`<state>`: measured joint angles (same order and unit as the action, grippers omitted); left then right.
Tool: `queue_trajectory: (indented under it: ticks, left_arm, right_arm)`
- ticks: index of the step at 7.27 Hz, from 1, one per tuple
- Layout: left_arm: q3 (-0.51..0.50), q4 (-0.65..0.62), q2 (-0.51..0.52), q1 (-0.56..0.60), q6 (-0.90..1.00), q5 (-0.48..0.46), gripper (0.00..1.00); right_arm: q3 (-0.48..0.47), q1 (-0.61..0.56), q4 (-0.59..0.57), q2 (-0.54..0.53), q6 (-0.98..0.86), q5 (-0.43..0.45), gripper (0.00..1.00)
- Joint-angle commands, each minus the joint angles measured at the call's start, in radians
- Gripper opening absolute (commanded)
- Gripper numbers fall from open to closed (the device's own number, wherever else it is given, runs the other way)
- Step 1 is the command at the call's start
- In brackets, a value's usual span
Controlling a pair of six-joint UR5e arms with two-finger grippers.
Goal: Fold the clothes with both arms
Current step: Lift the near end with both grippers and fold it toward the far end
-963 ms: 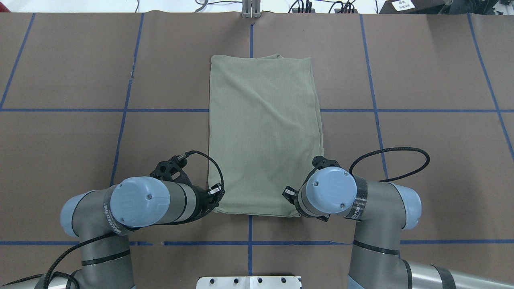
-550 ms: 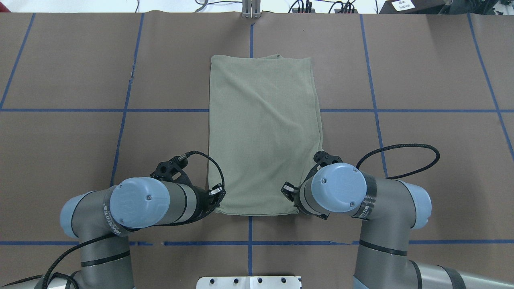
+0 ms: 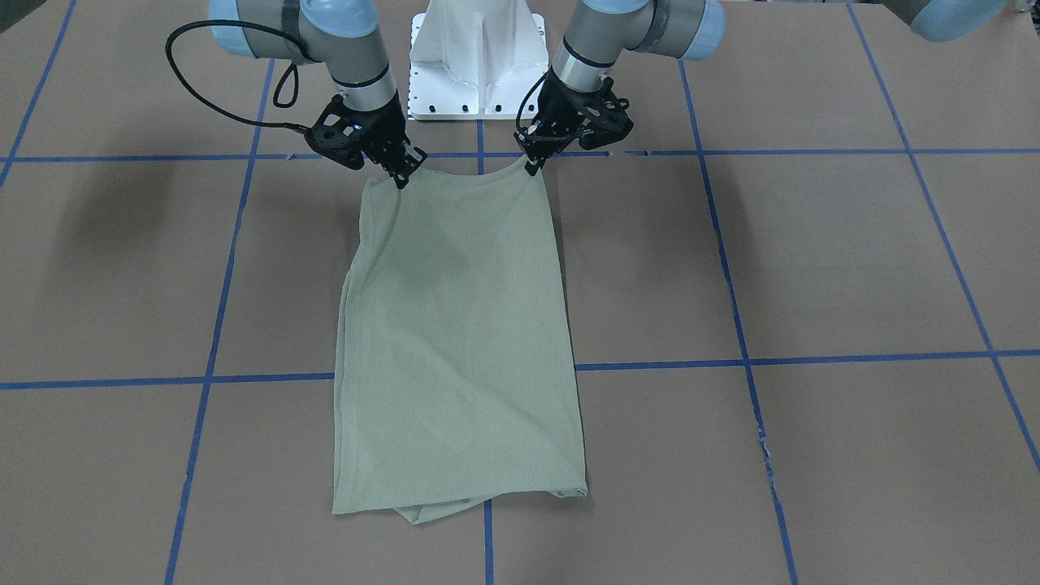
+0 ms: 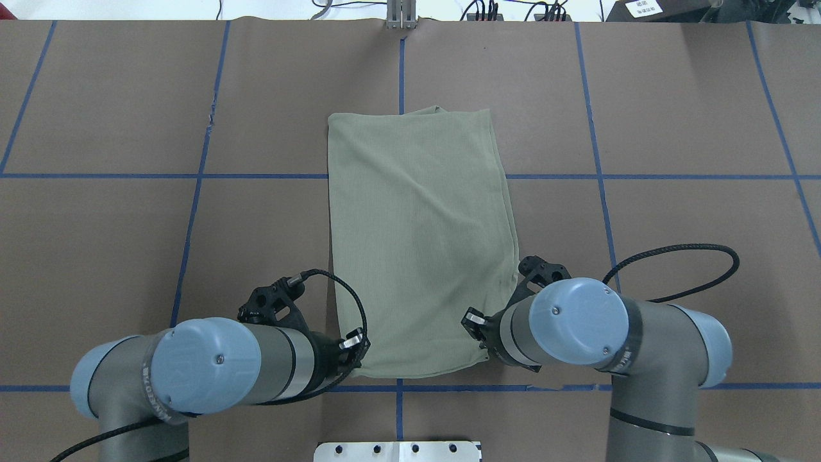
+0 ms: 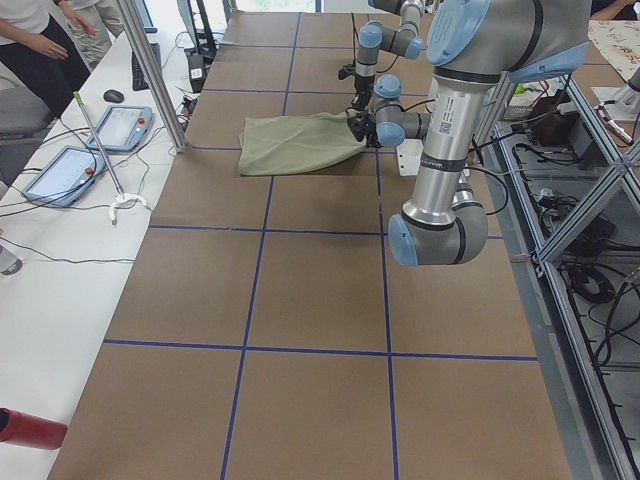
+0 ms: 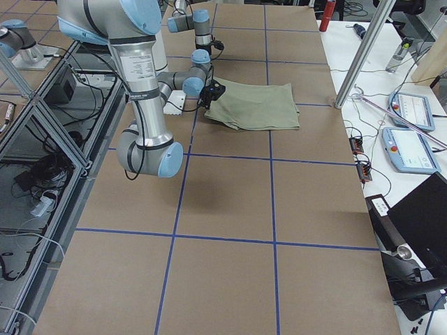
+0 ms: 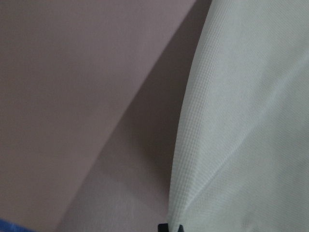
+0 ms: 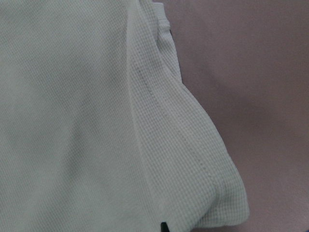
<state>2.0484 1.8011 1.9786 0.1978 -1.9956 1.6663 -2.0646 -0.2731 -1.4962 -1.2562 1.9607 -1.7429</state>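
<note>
The clothes are one pale sage-green knit shirt, folded into a long rectangle lying lengthwise away from the robot. Its near edge is lifted off the table and sags between the two held corners. My left gripper is shut on the near left corner. My right gripper is shut on the near right corner. The left wrist view shows the shirt's edge over the brown table. Stitched layered fabric fills most of the right wrist view. Sleeves and neck are hidden in the fold.
The brown table cover carries a blue tape grid. The white pedestal base stands just behind the grippers. Along the far side a white bench holds tablets, a metal post rises there, and a person stands beside it.
Both arms have drawn back toward the robot base, dragging the shirt with them. Its far edge has slid nearer, and the near corners have come closer to the base.
</note>
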Motion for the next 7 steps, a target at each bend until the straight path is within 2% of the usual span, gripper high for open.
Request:
queue_trajectory:
  ticks: [1,2,4,6,7]
  left_arm:
    - [0.096,-0.098,-0.001,-0.073,-0.038,-0.002,0.00]
    - [0.151,-0.148,-0.001,-0.078,-0.040,0.000,0.00]
    - [0.161,-0.219,0.003,-0.045,-0.020,0.004,0.00]
    - [0.136,-0.215,0.013,0.088,0.000,0.009,0.00]
    - [0.084,-0.212,0.063,0.160,0.047,0.009,0.00]
  right_arm:
    - [-0.133,0.055,-0.001,-0.077,0.001,-0.033,0.00]
    - [-0.137,0.058,0.001,-0.068,0.003,-0.046,0.00]
    - [-0.099,0.001,0.005,-0.002,0.000,-0.043,0.00]
    - [-0.030,-0.110,0.005,0.070,-0.009,-0.037,0.00]
    - [0.036,-0.150,0.005,0.124,-0.026,-0.027,0.00]
